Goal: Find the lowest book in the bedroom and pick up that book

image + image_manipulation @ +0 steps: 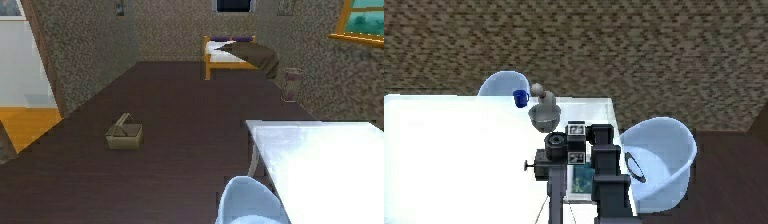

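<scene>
Forward view: bed (235,55) top centre, tan basket (124,133) on dark floor left of centre, white table (330,165) lower right; arm side view: gripper (539,162) low centre over that table, finger spread and hold can't tell, flat teal thing (584,180) beside the arm (612,190), maybe the book.

Dark square-bar arm (610,186); two white squares (576,129), black marks; dark hand (544,160), thin fingers.

Dark brown floor (170,100), speckled grey-brown wall (584,40). The desk (330,165) is white and its chair (250,205) pale blue — a small cup (520,97) is deep blue. The bed (228,56) has an orange frame and a dark blanket (258,56) — the open box (124,133) is khaki.
</scene>
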